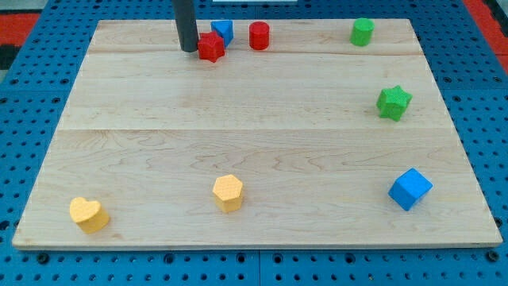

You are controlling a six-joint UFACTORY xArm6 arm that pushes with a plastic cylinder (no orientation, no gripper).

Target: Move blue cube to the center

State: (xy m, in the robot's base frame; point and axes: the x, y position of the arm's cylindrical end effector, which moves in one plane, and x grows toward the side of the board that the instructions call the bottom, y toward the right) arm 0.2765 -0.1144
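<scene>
Blue was the colour of two blocks, and the blue cube (410, 189) named by the task was taken to be the one near the view's bottom right corner of the wooden board (254, 151), well apart from the centre. A smaller blue block (224, 31), of unclear shape, was seen at the view's top edge, half hidden behind a red star-like block (211, 47); which of the two was meant could not be settled with certainty. Just to the right of that pair a red cylinder (259, 36) stood. My tip (189, 50) was placed just beside the red star-like block on its left, perhaps touching it, and far from the cube. No pincer was fitted, so nothing could be said to be open, closed or held.

The approach step was judged to be in hand, with no push on the cube begun. For the next move, the tip would need to be brought round to the cube's lower right side, so that it could be driven up and leftward. A green star (394, 102), a green cylinder (362, 31), a yellow hexagon (228, 192) and a yellow heart (88, 214) lay clear of that path.
</scene>
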